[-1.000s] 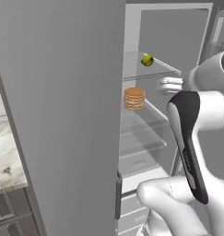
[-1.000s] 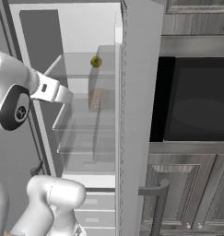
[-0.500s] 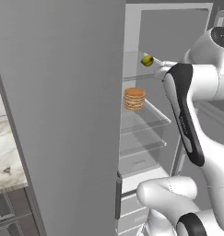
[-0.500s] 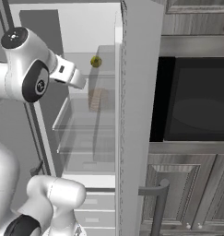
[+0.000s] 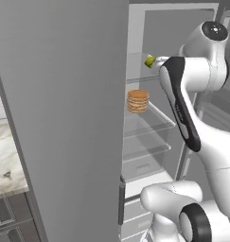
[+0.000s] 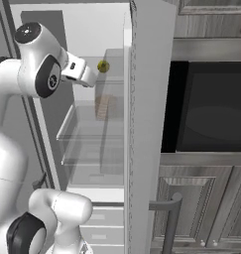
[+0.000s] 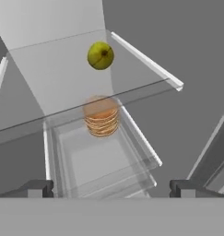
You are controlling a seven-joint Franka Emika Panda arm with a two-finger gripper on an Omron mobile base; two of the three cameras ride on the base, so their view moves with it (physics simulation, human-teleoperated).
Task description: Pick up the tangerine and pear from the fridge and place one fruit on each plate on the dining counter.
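The fridge (image 5: 64,118) stands open. A small yellow-green pear (image 7: 100,56) lies on its upper glass shelf (image 7: 49,78), ahead of and above my open gripper (image 7: 111,189), apart from it. Both dark fingertips (image 7: 39,186) stand wide with nothing between them. From the left base the pear (image 5: 150,61) sits just left of my hand. From the right base my gripper (image 6: 90,79) is close beside the pear (image 6: 103,66). The tangerine, the plates and the dining counter are out of view.
A tan stack of pancakes (image 7: 102,117) sits one glass shelf below the pear (image 5: 137,101). The wide steel door fills the left. A dark built-in oven (image 6: 211,109) is right of the fridge wall (image 6: 147,124). Veined marble (image 5: 3,160) shows left of the door.
My arm has risen and reached into the fridge, bringing the hand up to the pear's shelf and close to the pear. The jaws stayed open. Pear and pancakes have not moved.
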